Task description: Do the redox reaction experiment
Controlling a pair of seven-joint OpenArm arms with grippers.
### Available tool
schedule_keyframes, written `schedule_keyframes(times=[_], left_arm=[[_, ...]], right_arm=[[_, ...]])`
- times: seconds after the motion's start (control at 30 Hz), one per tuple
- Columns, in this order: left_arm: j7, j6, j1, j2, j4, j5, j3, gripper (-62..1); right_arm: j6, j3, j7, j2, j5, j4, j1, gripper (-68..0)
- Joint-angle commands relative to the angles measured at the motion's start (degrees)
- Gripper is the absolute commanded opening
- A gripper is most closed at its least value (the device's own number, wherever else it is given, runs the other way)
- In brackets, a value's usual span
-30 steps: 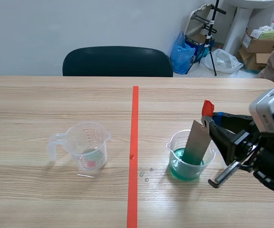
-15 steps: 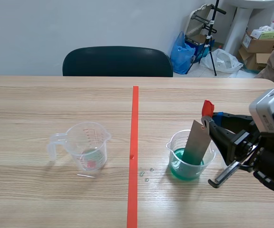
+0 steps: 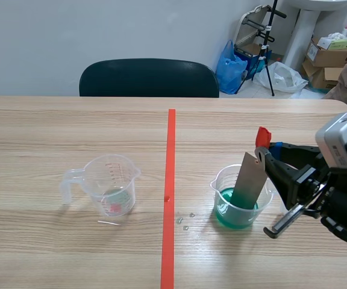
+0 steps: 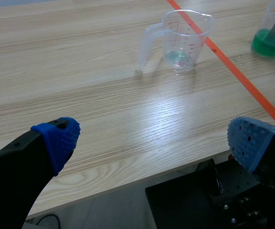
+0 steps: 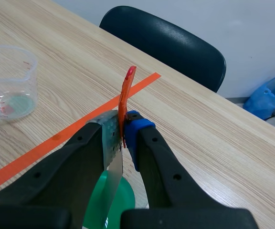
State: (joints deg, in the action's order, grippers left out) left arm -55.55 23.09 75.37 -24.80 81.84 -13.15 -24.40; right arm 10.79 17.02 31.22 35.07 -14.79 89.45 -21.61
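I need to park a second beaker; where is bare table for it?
Bare wood lies between the measuring cup and the tape line, and all along the far side toward the chair. It is crowded around the green beaker, where the right end effector holds the metal strip in the liquid, droplets beside it.

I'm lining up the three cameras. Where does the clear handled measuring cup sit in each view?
Scene view: measuring cup left of the orange-red tape line.
Left wrist view: far ahead of the left gripper, beside the tape line.
Right wrist view: beyond the tape line from the right gripper, partly cut off.
Shared landmark: the tape line.
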Motion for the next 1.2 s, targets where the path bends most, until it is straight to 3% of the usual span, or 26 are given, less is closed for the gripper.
schedule_keyframes(times=[0.0,0.7,1.17], left_arm=[[-0.57,0.17,0.07,0.13,0.24,-0.81,-0.15,1.4],[-0.57,0.17,0.07,0.13,0.24,-0.81,-0.15,1.4],[-0.59,0.17,0.07,0.13,0.24,-0.81,-0.15,1.4]], right_arm=[[0.00,-0.15,0.02,0.44,-0.61,0.31,0.68,-66.2],[-0.07,-0.17,-0.02,0.52,-0.61,1.03,0.66,-66.2],[-0.68,-3.93,-4.33,0.63,-0.61,7.56,-1.60,-66.2]])
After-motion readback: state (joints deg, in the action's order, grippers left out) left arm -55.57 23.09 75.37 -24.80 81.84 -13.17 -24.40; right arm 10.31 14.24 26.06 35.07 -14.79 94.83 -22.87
